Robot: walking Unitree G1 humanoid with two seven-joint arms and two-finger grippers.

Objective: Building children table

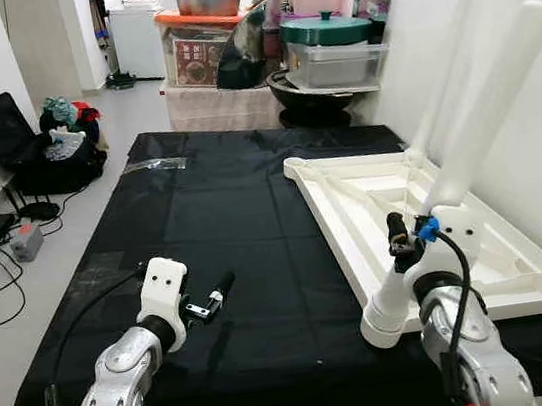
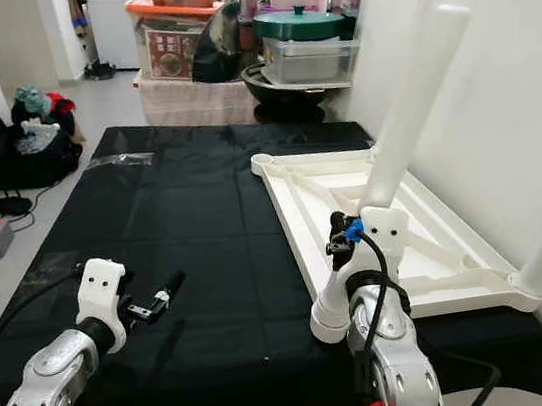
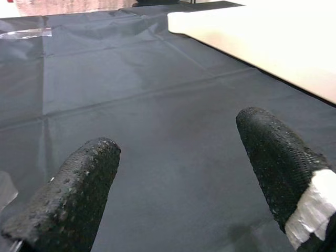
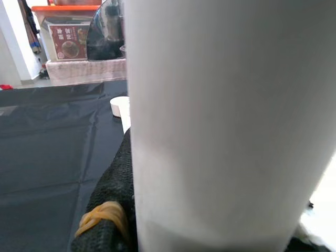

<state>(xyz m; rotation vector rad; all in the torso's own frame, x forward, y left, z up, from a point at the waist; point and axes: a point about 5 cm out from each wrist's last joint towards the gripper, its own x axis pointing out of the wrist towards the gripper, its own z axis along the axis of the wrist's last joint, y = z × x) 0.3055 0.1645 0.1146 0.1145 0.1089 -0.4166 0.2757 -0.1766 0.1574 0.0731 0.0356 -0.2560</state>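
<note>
Hovering over the black sheet [image 1: 223, 220], the left gripper [image 1: 212, 299] has its fingers spread wide and empty. To its right the right gripper [image 2: 342, 243] clasps a white, smooth, tubular table leg [image 2: 409, 108], its long axis tilting up and rightward. It stands at the upturned white tabletop [image 2: 348, 177]'s near corner; the gripper hides its middle.

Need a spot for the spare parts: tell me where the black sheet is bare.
Bare: the black sheet between the left gripper and the upturned tabletop. Crowded: the tabletop's side, with table legs and the right gripper.
</note>
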